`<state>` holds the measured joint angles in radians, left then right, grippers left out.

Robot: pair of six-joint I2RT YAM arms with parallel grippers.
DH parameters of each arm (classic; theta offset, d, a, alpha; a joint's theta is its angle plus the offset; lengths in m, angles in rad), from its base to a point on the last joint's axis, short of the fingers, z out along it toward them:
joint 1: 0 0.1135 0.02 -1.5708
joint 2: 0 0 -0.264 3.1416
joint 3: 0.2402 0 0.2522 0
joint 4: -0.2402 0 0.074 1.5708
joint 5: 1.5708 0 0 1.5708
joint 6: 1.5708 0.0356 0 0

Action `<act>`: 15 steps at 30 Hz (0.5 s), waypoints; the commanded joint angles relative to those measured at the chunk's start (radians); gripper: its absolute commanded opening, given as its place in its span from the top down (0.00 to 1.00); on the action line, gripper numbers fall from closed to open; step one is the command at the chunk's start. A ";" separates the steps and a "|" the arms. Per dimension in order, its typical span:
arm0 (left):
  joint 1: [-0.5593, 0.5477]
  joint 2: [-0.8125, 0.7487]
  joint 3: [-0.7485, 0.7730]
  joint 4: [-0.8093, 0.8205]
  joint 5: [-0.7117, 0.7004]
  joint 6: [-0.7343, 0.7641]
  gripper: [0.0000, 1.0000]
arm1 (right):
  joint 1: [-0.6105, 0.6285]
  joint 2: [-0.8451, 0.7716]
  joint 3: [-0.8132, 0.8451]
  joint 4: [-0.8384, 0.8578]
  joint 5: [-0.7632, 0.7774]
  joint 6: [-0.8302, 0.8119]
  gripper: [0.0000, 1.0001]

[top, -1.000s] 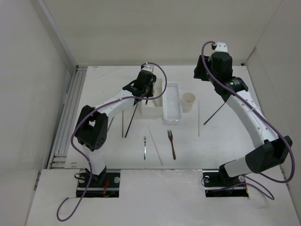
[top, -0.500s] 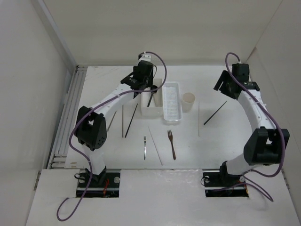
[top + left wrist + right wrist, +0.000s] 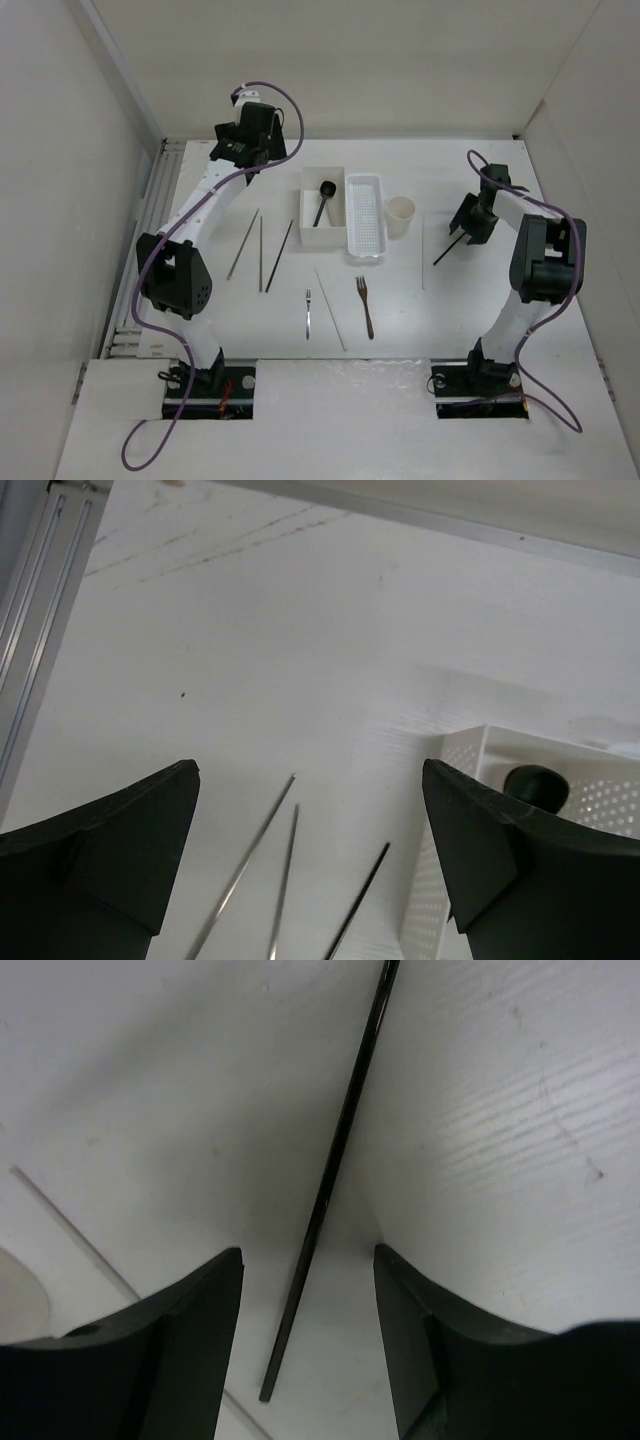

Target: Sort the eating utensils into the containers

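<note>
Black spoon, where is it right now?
In the top view, the black spoon lies inside the white square box, left of centre, immediately left of the perforated basket.

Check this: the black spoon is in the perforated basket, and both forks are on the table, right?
No. The top external view shows the black spoon in the white square box, not the perforated basket. The silver fork and brown fork are on the table.

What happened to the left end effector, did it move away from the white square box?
Yes. The left end effector swung left and toward the back wall, away from the white square box, leaving the black spoon inside.
</note>
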<state>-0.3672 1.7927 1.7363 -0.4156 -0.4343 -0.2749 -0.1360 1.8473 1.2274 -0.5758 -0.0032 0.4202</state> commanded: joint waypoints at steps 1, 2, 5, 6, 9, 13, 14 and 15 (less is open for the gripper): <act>0.007 -0.065 -0.021 -0.077 0.034 -0.056 0.07 | 0.004 0.023 0.030 0.007 0.037 0.025 0.39; 0.007 -0.065 -0.021 -0.089 0.034 -0.070 0.07 | 0.004 0.023 0.030 0.007 0.049 0.025 0.39; 0.007 -0.065 0.008 -0.121 0.025 -0.089 0.09 | 0.004 0.053 0.050 0.007 0.071 0.025 0.43; 0.016 -0.065 0.008 -0.121 0.025 -0.089 0.09 | 0.004 0.064 0.064 -0.005 0.071 0.025 0.44; 0.016 -0.065 0.029 -0.121 0.016 -0.078 0.09 | 0.004 0.101 0.095 -0.036 0.037 0.014 0.55; 0.025 -0.065 0.039 -0.111 -0.009 -0.069 0.09 | 0.004 0.110 0.086 -0.036 0.038 0.014 0.81; 0.025 -0.065 0.039 -0.111 -0.018 -0.069 0.09 | 0.013 0.110 0.086 -0.036 0.048 0.014 0.88; 0.025 -0.065 0.039 -0.111 -0.018 -0.069 0.09 | 0.013 0.110 0.086 -0.045 0.048 0.014 0.95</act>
<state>-0.3500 1.7874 1.7287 -0.5251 -0.4206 -0.3355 -0.1360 1.9240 1.3151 -0.5961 0.0368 0.4297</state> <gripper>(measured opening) 0.916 0.084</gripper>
